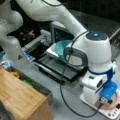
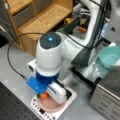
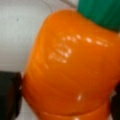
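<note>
An orange toy carrot (image 3: 70,65) with a green top (image 3: 102,11) fills the wrist view. It sits between my gripper's (image 3: 62,100) dark fingers (image 3: 7,95), which show at the lower left and lower right edges and press its sides. In a front view the gripper (image 2: 47,97) points down just over a pink plate (image 2: 50,105) on a white square base (image 2: 58,113), with the carrot (image 2: 44,95) showing under the blue camera mount. The same pink plate (image 1: 115,99) appears at the lower right of a front view, where the hand hides the fingers.
A teal bowl (image 1: 60,48) (image 2: 110,56) rests on a black tray (image 1: 57,67) behind the arm. A wooden shelf unit (image 1: 20,97) (image 2: 42,20) stands close by. A metal box (image 2: 107,100) sits to the right of the white base. A black cable (image 1: 62,95) loops from the wrist.
</note>
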